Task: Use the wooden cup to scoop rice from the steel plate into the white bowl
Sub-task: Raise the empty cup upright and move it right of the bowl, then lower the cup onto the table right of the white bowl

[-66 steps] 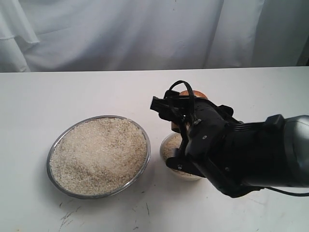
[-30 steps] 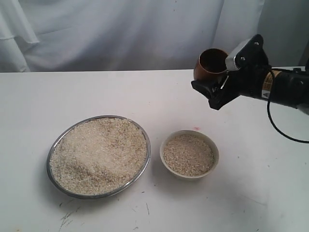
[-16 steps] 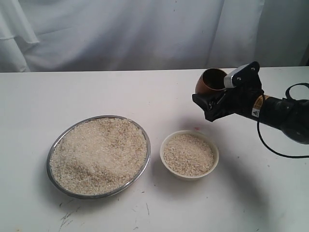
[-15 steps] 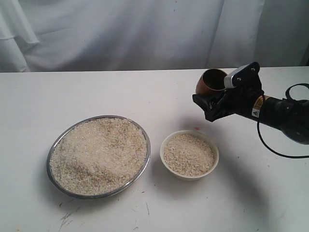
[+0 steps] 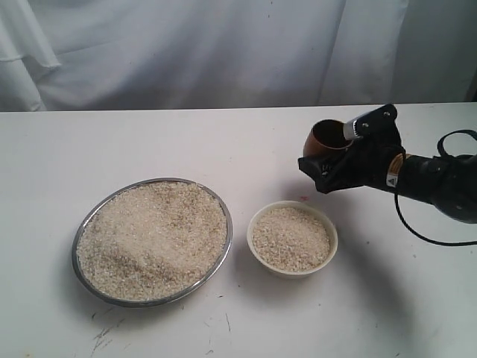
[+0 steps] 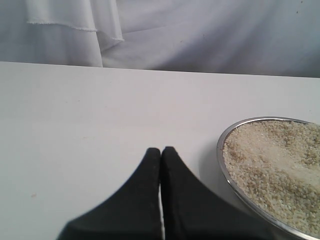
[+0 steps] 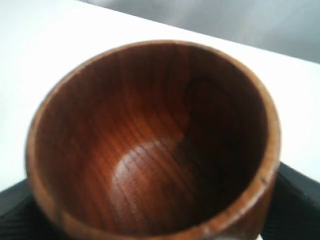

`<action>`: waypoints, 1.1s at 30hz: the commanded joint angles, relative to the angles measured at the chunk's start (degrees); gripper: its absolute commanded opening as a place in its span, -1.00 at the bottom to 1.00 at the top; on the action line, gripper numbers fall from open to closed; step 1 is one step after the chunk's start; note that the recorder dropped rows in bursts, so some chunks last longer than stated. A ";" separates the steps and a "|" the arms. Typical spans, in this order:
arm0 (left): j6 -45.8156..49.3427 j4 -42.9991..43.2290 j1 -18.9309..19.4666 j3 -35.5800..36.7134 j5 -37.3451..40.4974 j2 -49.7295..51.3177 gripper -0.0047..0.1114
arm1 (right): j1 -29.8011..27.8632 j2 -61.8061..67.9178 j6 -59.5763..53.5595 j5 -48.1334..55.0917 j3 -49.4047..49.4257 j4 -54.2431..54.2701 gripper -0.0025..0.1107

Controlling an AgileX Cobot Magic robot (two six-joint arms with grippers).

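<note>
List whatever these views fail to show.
- Exterior view: the right gripper covers the lower side and base of the wooden cup, so whether the cup touches the table cannot be told.
- Right wrist view: the cup fills the frame; the white bowl and the steel plate lie outside it.
- Left wrist view: the frame's edges cut off most of the plate.
- Exterior view: the left gripper is outside the frame.

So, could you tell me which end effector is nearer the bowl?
Right. The right end effector, holding the cup, is just behind the bowl; the left end effector is across the plate from it.
</note>
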 commanded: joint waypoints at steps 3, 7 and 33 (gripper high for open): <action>0.01 0.03 -0.16 0.28 -0.37 -0.24 -0.92 | 0.10 1.15 4.00 0.79 -0.31 -3.91 -0.96; 0.01 0.03 -0.16 0.28 -0.37 -0.24 -0.92 | 0.10 3.05 4.04 -0.40 -0.31 -4.54 -0.96; 0.01 0.03 -0.16 0.28 -0.37 -0.24 -0.92 | -0.62 3.30 1.95 -3.22 -0.31 -8.20 0.78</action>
